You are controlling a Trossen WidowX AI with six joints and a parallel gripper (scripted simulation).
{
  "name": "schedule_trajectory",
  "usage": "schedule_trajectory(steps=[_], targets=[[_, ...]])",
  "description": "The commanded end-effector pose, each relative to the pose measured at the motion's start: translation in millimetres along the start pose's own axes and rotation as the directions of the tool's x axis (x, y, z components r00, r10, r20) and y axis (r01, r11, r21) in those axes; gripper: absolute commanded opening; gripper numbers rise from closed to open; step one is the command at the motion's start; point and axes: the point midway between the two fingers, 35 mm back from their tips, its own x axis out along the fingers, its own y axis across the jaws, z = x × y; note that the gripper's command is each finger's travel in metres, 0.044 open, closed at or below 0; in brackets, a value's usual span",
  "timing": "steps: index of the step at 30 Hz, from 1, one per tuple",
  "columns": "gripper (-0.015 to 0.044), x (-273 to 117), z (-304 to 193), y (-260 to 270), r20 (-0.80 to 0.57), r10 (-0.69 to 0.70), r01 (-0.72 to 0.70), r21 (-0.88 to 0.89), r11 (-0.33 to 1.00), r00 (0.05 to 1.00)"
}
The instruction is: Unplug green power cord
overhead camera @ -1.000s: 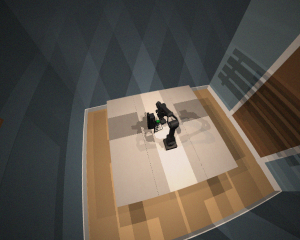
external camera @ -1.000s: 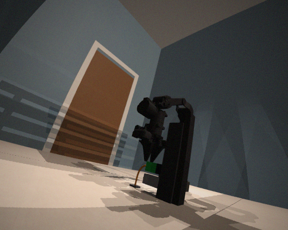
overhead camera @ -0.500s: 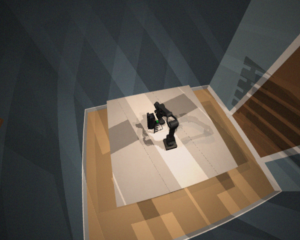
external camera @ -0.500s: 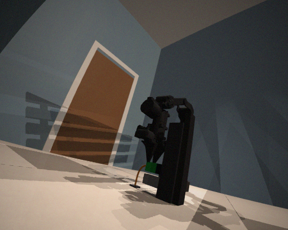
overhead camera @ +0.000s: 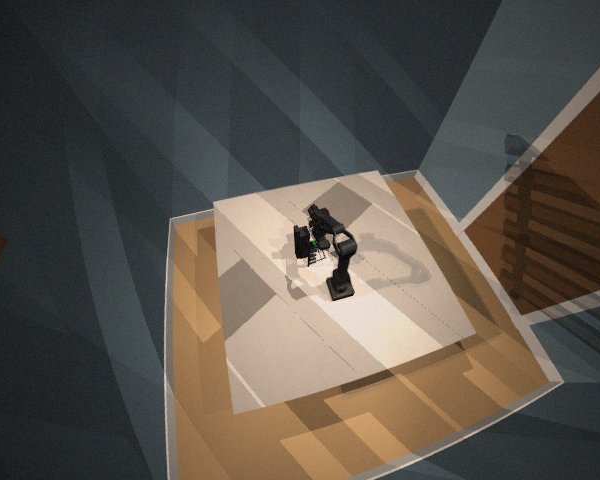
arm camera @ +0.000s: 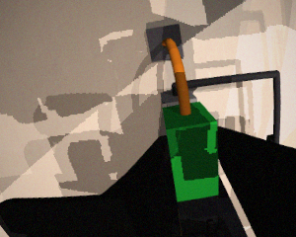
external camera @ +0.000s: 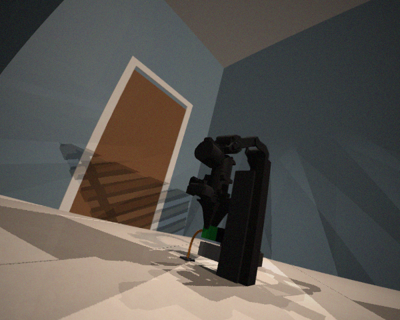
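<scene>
Blue-grey walls, a brown door and striped shadows surround a pale counter (overhead camera: 341, 335) set on a tan floor. In the top view the dark arm (overhead camera: 341, 258) stands near the middle of the counter and folds over toward a black block just beside it, with a speck of green, the plug (overhead camera: 314, 242), between the two; the detail is too small to read more.

In the exterior view the gripper (external camera: 211, 225) points straight down, its tips meeting the top of the green plug, which sits on the dark power strip (external camera: 209, 249) behind a tall black slab (external camera: 243, 223). An orange cord (external camera: 192, 244) curves from the plug down to a small anchor on the counter. The vertical approach likely suits a sideways pull out of the socket, toward the cord.

In the wrist view the two black fingers flank the plug on either side, the cord leaving its far end. The fingers are narrowing onto the plug, pinching it by its sides; the plug looks seated in the strip, so the pull is judged not yet made
</scene>
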Motion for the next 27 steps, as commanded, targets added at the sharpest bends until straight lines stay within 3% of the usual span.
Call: schedule_trajectory(steps=[1, 6, 27], targets=[[0.0048, -0.3, 0.0, 0.9, 0.000, 0.004, -0.004, -0.001, 1.000, 1.000], [0.0000, -0.3, 0.2, 0.9, 0.000, 0.004, -0.004, -0.001, 1.000, 1.000], [0.0000, -0.7, 32.0, 2.9, 0.003, 0.003, -0.003, 0.001, 1.000, 1.000]])
